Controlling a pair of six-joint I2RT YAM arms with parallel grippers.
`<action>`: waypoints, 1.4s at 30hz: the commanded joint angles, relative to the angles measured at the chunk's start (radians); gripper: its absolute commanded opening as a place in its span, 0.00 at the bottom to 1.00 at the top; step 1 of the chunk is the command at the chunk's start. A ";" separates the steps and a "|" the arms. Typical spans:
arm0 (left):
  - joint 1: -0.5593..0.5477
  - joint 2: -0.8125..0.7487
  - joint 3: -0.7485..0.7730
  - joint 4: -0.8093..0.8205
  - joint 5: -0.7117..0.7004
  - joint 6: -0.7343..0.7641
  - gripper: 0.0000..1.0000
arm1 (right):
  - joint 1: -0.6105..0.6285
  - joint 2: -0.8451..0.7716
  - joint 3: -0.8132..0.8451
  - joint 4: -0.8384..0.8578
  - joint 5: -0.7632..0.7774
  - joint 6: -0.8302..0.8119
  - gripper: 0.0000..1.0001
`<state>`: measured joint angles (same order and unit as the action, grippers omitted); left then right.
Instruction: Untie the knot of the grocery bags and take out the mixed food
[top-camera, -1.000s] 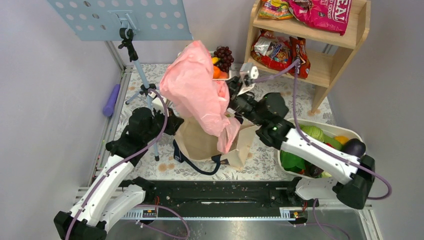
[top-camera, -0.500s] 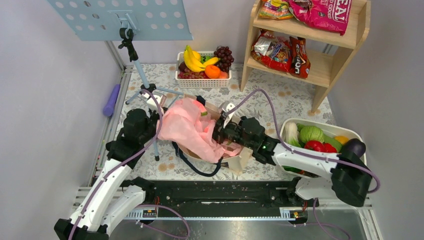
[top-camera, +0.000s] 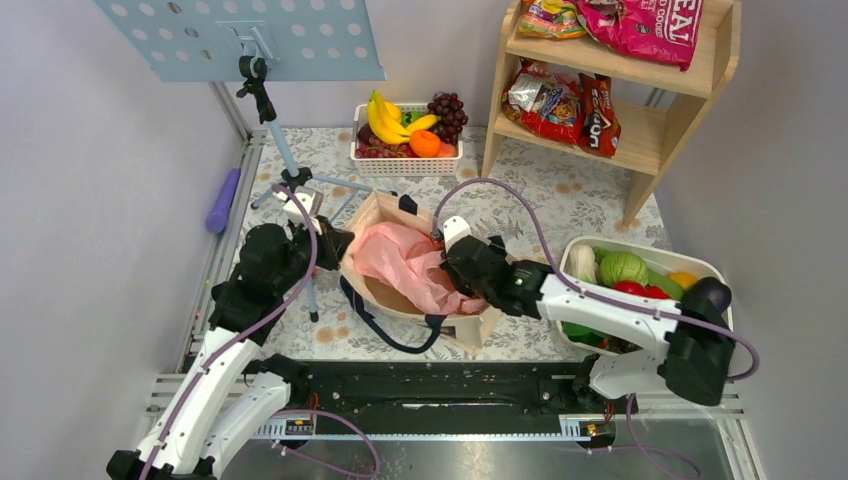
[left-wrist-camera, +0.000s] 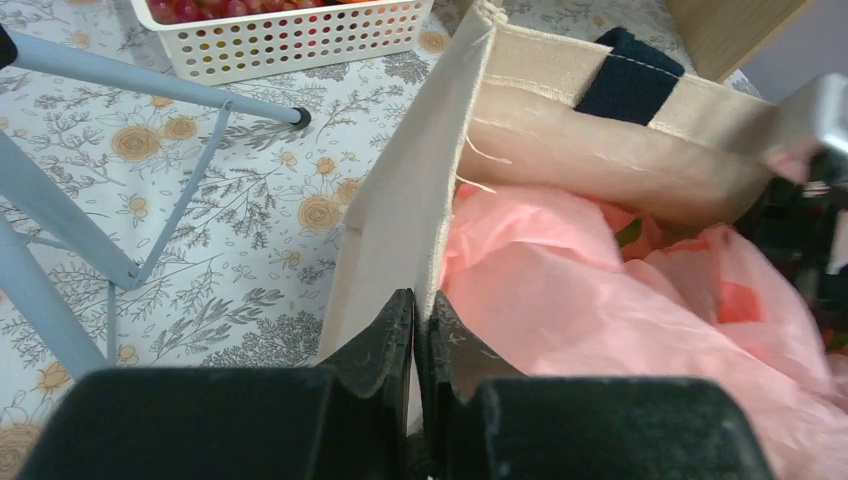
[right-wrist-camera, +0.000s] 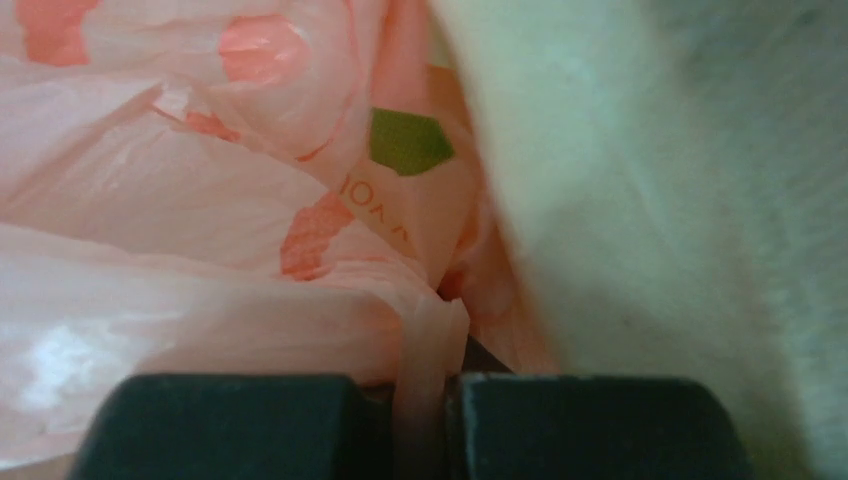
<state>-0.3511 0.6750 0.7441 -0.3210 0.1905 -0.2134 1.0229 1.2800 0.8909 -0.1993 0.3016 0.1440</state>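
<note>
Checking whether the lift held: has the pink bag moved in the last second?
Yes. The pink bag has come down toward the near edge: before it hid most of the white fruit basket, now it lies in the canvas tote.

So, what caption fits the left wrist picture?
Left gripper pinching the rim of the canvas tote, pink bag inside.

Bright even light, faint soft shadows, top view sharp, sheen on the grocery bags (right-wrist-camera: 150, 300), tote wall (right-wrist-camera: 650, 200) blurred close-up.
</note>
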 joint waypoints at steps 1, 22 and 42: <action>0.006 -0.027 0.011 0.081 -0.043 0.006 0.00 | 0.008 0.111 0.116 -0.348 0.227 0.097 0.00; 0.006 -0.039 0.008 0.078 -0.042 0.009 0.00 | 0.004 0.501 0.261 -0.436 0.325 0.279 0.53; -0.182 0.263 0.165 0.266 -0.110 -0.203 0.00 | -0.289 0.071 0.282 -0.472 0.063 0.113 1.00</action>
<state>-0.4820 0.8799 0.8234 -0.2249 0.1448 -0.3359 0.7750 1.4326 1.1397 -0.6273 0.4103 0.2935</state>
